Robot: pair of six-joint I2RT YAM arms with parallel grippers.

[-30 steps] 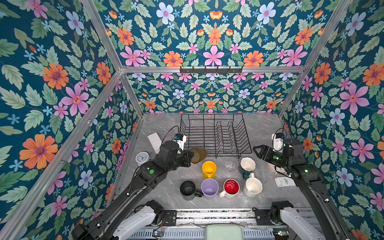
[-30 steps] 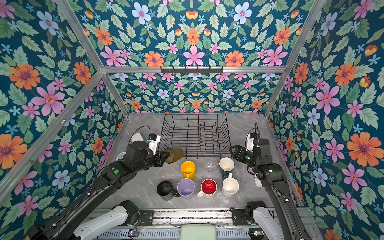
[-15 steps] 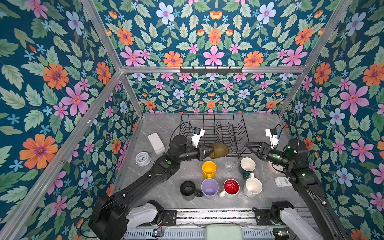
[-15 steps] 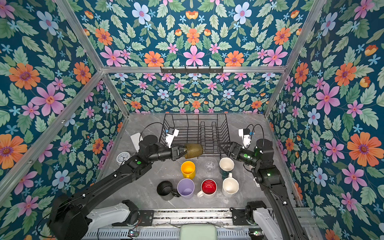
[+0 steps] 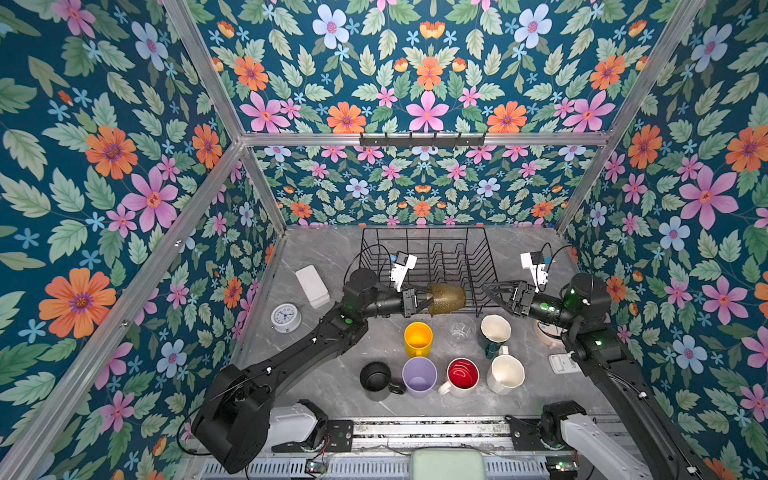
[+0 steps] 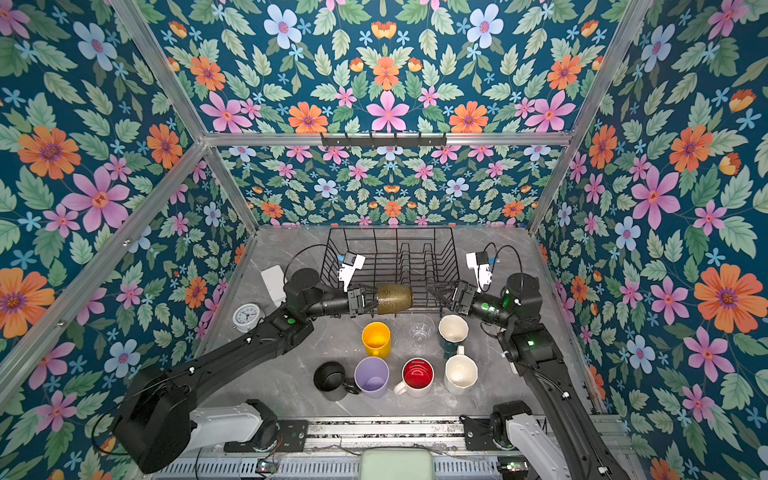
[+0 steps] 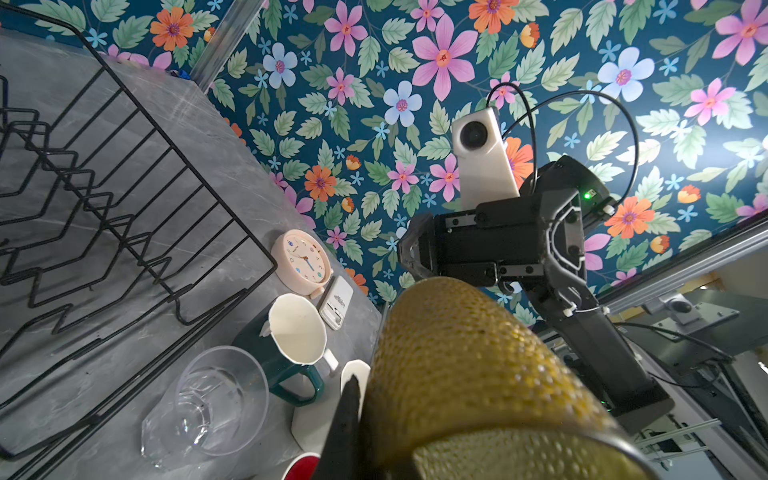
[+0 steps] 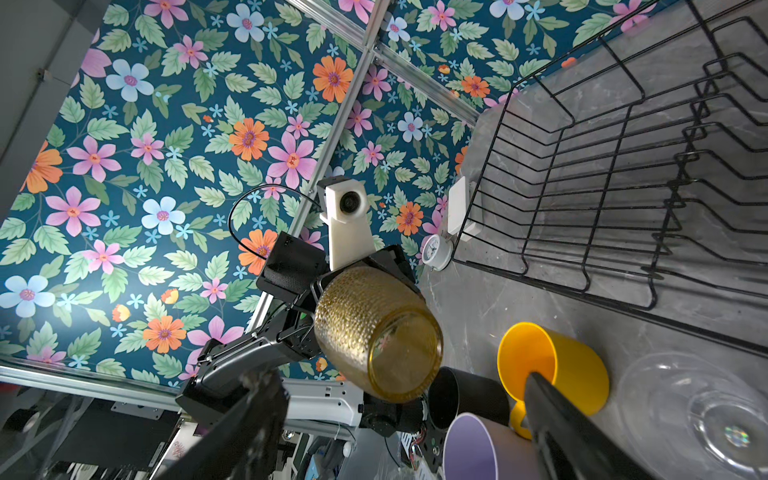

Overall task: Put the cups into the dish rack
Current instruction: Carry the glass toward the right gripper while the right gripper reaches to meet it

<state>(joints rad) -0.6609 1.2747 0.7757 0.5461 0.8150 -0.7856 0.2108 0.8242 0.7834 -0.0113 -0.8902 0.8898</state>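
My left gripper (image 5: pixel 424 300) is shut on the mouth end of the amber tumbler (image 5: pixel 446 298), which lies on its side in the air just before the black wire dish rack (image 5: pixel 482 257). The tumbler's base (image 8: pixel 405 357) faces my right gripper (image 5: pixel 490 293), which is open a short way off with nothing between its fingers (image 8: pixel 552 415). On the table below stand the yellow mug (image 5: pixel 417 338), clear glass (image 5: pixel 461 330), dark green mug (image 5: pixel 492 349), black mug (image 5: pixel 376 376), lilac tumbler (image 5: pixel 419 374), white red-inside mug (image 5: pixel 462 374) and cream mug (image 5: pixel 505 374). The rack holds no cups.
A white alarm clock (image 5: pixel 286 318) and a flat white box (image 5: pixel 312 286) sit left of the rack. A pale pink clock (image 7: pixel 302 262) and a small white device (image 7: pixel 336 301) lie on the right, under my right arm. Flowered walls close in on three sides.
The left arm has carried the amber tumbler up and to the right, to the rack's front edge. The right gripper has swung left toward it and opened wider.
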